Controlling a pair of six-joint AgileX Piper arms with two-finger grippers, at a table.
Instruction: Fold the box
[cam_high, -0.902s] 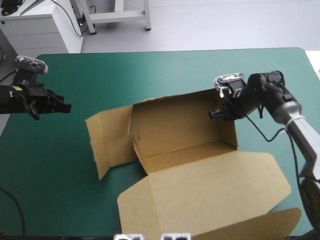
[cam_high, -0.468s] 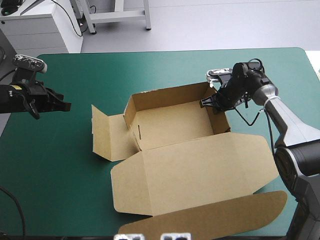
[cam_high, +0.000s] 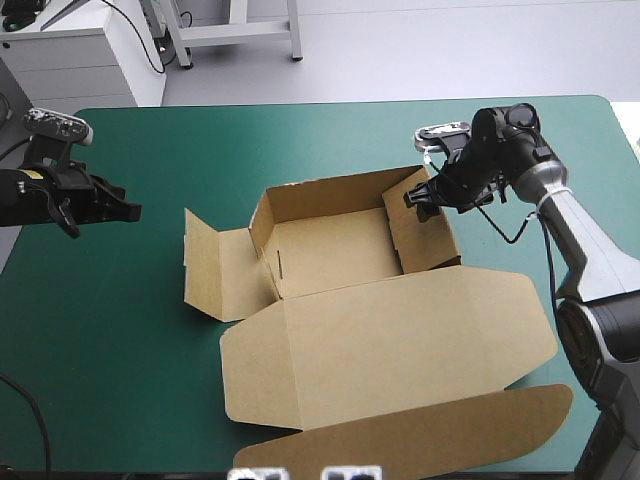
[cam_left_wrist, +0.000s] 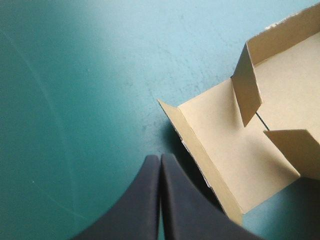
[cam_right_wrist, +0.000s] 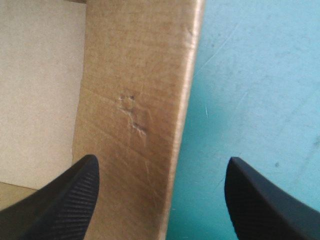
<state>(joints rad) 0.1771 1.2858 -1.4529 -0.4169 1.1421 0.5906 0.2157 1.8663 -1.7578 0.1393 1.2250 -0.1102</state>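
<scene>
The brown box (cam_high: 330, 250) stands mid-table as an open tray with raised walls. Its lid (cam_high: 390, 340) lies flat toward the front, with the tuck flap (cam_high: 430, 440) at the table's front edge. A side flap (cam_high: 205, 265) sticks out on the left. My right gripper (cam_high: 420, 205) hangs open over the box's right wall (cam_right_wrist: 135, 100), one finger on each side and neither touching it. My left gripper (cam_high: 130, 212) is shut and holds nothing. It hovers near the table's left edge, and the left flap (cam_left_wrist: 225, 145) lies just ahead of its fingertips (cam_left_wrist: 160, 159).
Teal-green cover (cam_high: 150, 330) stretches between the left gripper and the box, and more of it shows beyond the box's far wall (cam_high: 330, 140). The lid's tuck flap stops short of the table's front right corner.
The box came down flatter onto the table with its lid spread out. My right gripper has opened, letting go of the right wall. The left arm has stayed still.
</scene>
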